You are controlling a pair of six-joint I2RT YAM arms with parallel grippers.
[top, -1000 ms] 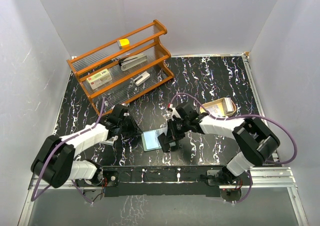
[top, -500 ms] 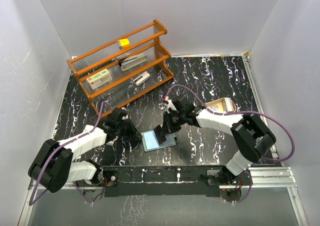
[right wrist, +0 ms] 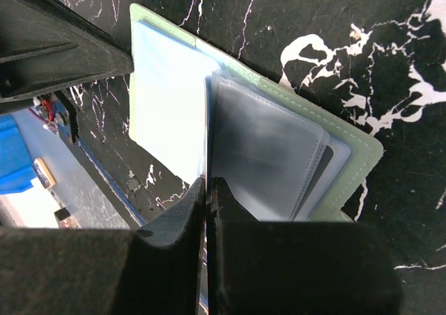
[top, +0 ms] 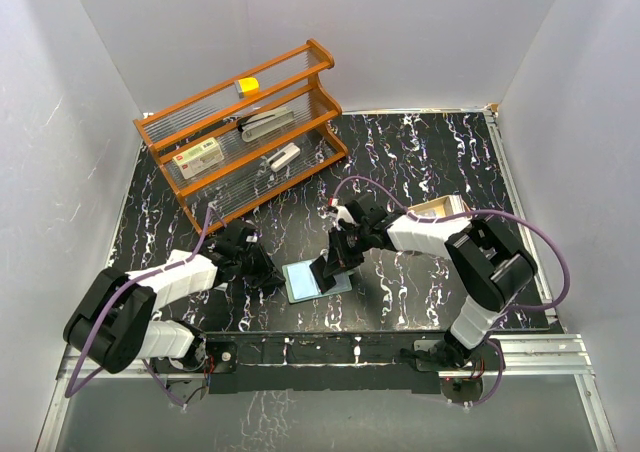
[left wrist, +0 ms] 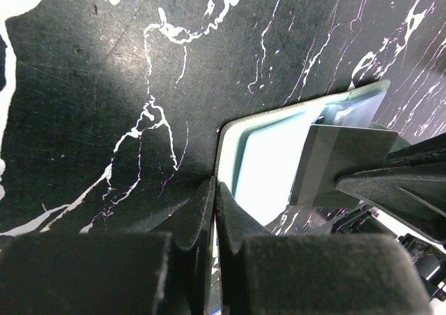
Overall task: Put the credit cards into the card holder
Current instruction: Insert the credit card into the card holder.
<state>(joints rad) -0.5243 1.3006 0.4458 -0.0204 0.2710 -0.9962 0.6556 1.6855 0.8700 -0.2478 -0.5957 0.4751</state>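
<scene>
The left claw point(left wrist: 215, 188) is pinched shut, with the open card holder point(left wrist: 268, 165) just beyond its tips on the tabletop point(left wrist: 97, 92). The right claw point(right wrist: 208, 184), also closed, sits at its fold.

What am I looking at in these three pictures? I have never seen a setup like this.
A left arm and a right arm, both robotic, are bolted at the near edge of a table. Each ends in a two-finger gripper. The wide picture comes from a camera above and behind them. The other two come from a camera on each wrist, looking along the fingers. On the black marbled table lie an open card holder, pale blue inside with clear sleeves, a tan tray to the right, and an orange rack at the back holding small items. The left gripper is shut at the holder's edge and the right gripper is shut at its sleeves. I cannot tell whether either pinches anything thin.
</scene>
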